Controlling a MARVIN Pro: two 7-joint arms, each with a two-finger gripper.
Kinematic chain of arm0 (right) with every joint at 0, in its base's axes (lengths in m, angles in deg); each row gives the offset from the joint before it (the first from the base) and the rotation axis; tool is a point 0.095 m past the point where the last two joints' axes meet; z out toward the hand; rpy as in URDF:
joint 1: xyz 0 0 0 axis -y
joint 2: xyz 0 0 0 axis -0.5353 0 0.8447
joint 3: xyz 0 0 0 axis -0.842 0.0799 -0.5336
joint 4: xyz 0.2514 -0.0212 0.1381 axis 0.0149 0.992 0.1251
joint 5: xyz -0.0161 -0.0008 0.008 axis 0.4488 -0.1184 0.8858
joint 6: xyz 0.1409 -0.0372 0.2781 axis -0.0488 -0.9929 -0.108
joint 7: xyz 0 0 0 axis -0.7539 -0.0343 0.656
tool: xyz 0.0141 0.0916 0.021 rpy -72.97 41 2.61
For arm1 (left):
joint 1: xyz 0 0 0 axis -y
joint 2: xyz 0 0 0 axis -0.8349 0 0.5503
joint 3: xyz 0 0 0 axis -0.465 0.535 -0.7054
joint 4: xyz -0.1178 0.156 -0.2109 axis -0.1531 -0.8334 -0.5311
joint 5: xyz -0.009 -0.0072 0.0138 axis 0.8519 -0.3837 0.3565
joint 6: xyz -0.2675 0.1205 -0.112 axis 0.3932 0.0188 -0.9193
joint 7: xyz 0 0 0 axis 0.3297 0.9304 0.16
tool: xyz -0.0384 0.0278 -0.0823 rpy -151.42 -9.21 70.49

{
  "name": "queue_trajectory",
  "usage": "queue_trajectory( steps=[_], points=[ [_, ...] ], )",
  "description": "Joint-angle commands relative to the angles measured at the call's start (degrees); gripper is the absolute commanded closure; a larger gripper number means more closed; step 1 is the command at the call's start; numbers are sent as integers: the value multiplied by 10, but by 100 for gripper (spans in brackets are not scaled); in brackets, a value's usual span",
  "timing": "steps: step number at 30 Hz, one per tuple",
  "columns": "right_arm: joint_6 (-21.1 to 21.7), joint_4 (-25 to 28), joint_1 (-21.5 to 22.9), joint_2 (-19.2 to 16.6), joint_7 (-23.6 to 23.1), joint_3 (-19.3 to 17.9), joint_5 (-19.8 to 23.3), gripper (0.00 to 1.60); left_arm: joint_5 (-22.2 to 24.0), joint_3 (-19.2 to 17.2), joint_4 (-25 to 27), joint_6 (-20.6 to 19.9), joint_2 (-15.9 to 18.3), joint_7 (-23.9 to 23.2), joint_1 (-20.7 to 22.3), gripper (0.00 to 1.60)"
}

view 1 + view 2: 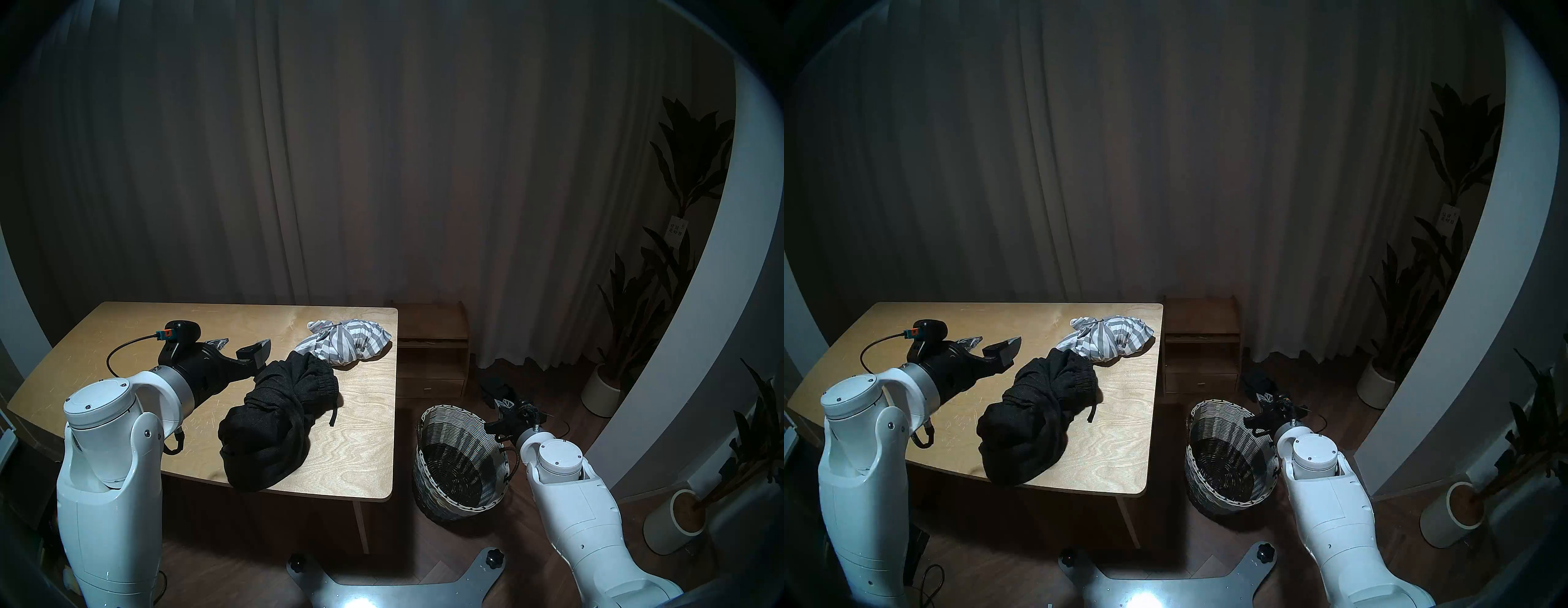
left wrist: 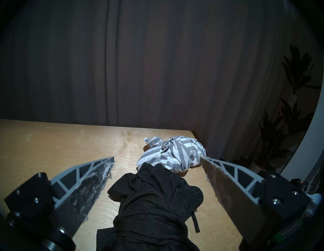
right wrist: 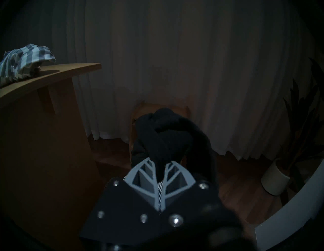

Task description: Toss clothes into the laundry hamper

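right tool pinches the small black garment beside the wicker hamper. left tool spread above the desk, over the black knit garment; striped garment behind it.

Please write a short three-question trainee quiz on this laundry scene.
1. True or false: the hamper already holds the striped garment.
2. Which end effector is shut on the small black garment: A left, B right?
3. Fill in: the big black garment lies on the ___.

Key: 1 false, it is on the table; 2 B; 3 table.
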Motion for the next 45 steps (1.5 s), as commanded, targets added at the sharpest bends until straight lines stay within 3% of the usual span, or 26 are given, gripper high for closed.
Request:
queue_trajectory(
  steps=[1,6,7,10,12,14,16,27,31,33,40,45],
  points=[
    [-10,-22,62,1,5,1,0,160,-1,1,11,4,2,0,5,0],
    [13,-39,87,5,23,25,-21,160,1,1,10,4,3,1,5,0],
    [17,-49,96,6,22,29,-22,0,1,1,10,4,3,1,5,0],
    [17,-88,122,8,29,46,-37,0,2,1,10,4,4,2,4,0],
    [15,-91,116,9,35,50,-42,0,2,1,10,4,4,2,4,0],
    [-1,-146,144,6,33,55,-47,0,2,2,11,5,4,3,4,0],
    [-12,-150,139,4,35,51,-44,0,3,2,11,5,4,4,3,0],
    [-22,-69,93,0,52,-13,5,0,9,2,10,2,8,0,2,0],
    [-46,-36,77,-5,33,-17,14,0,-12,21,-4,8,45,-8,9,0],
    [-49,-23,73,-5,30,-20,19,0,-34,37,-16,16,73,-6,27,0],
    [-38,4,47,5,22,-18,25,0,-135,88,-41,37,114,-1,72,0],
    [-35,3,34,9,18,-17,27,0,-169,112,-54,48,142,-5,98,0]
  ],
)
